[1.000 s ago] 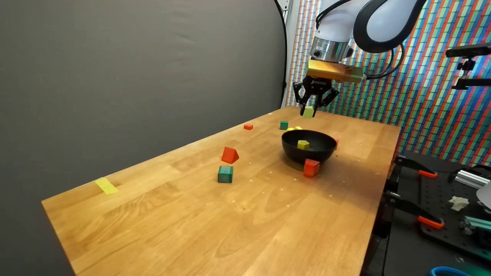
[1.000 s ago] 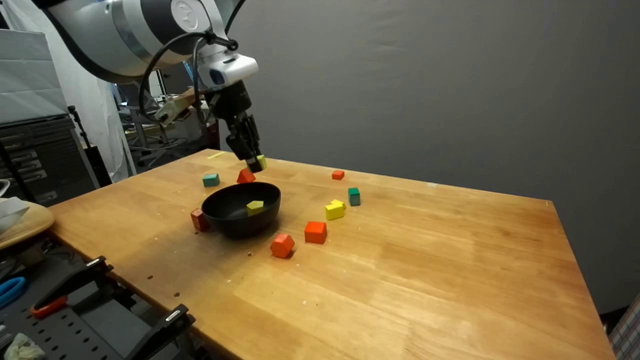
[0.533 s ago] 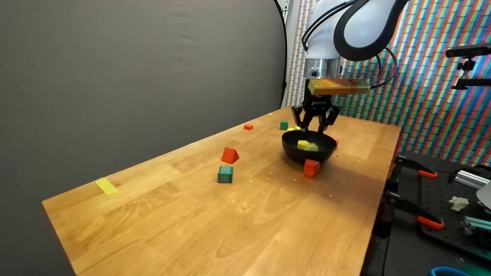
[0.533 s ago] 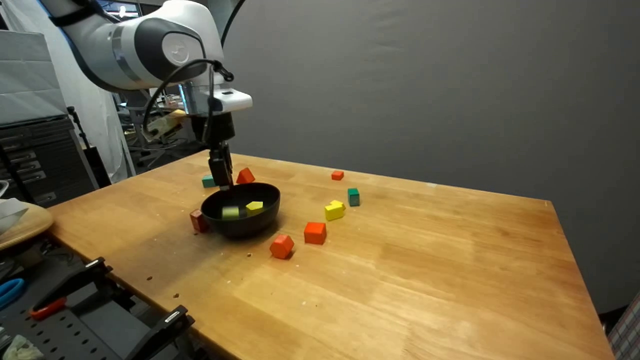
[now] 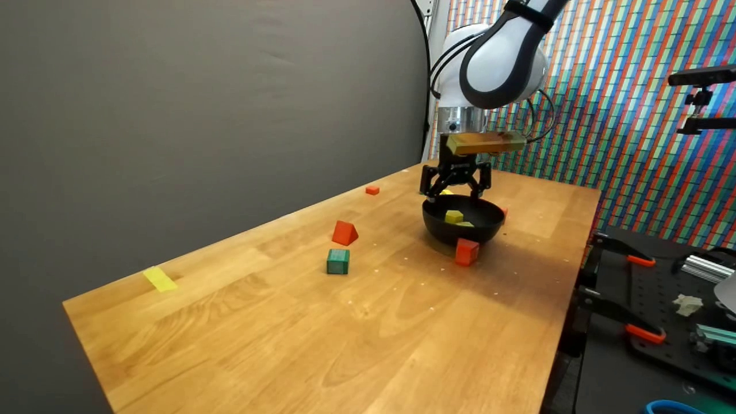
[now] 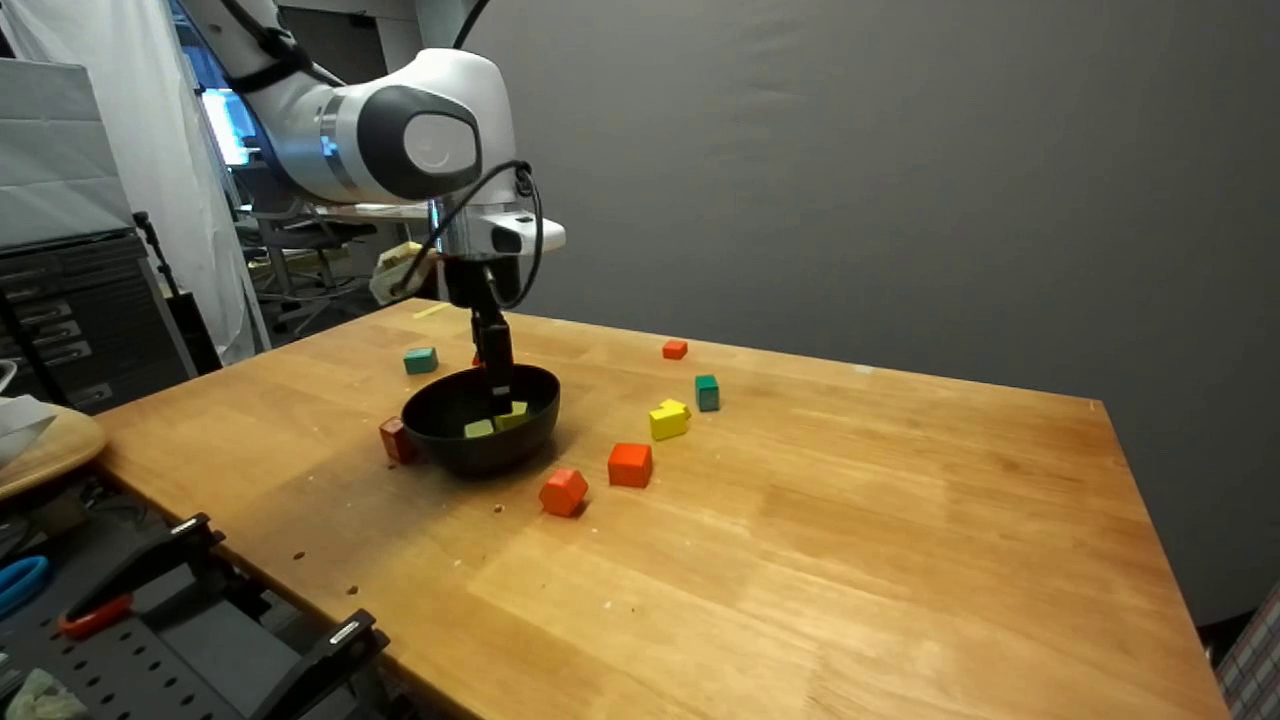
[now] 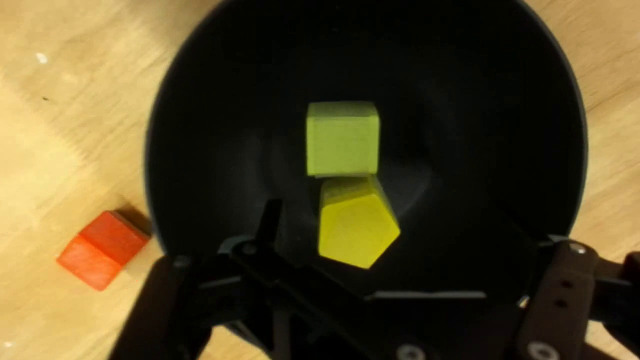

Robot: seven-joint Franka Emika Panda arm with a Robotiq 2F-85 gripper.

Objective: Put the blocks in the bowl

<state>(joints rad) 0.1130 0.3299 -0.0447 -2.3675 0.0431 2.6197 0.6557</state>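
The black bowl [image 5: 463, 227] holds a pale yellow-green block [image 7: 342, 145] and a yellow five-sided block [image 7: 357, 232], which lie close together in the wrist view. My gripper [image 5: 453, 197] stands open over the bowl, its fingers wide apart with nothing between them. Outside the bowl, a red block [image 5: 467, 252] sits close against its side. Two orange-red blocks [image 6: 630, 465], yellow blocks [image 6: 669, 421] and a green block [image 6: 707, 393] are spread on the table. Farther off are a small red block [image 6: 675, 349], a red wedge-shaped block [image 5: 345, 233] and another green block [image 5: 337, 261].
A flat yellow strip of tape [image 5: 160, 279] lies on the wooden table [image 5: 322, 333] near a corner. Black clamps with orange grips [image 5: 644, 333] stand along the table's side. A grey backdrop [image 5: 230, 115] rises behind one edge.
A second ago the gripper held the pale yellow-green block above the bowl. It has let go, the block has dropped into the bowl, and the arm has come lower with its jaws spread wide.
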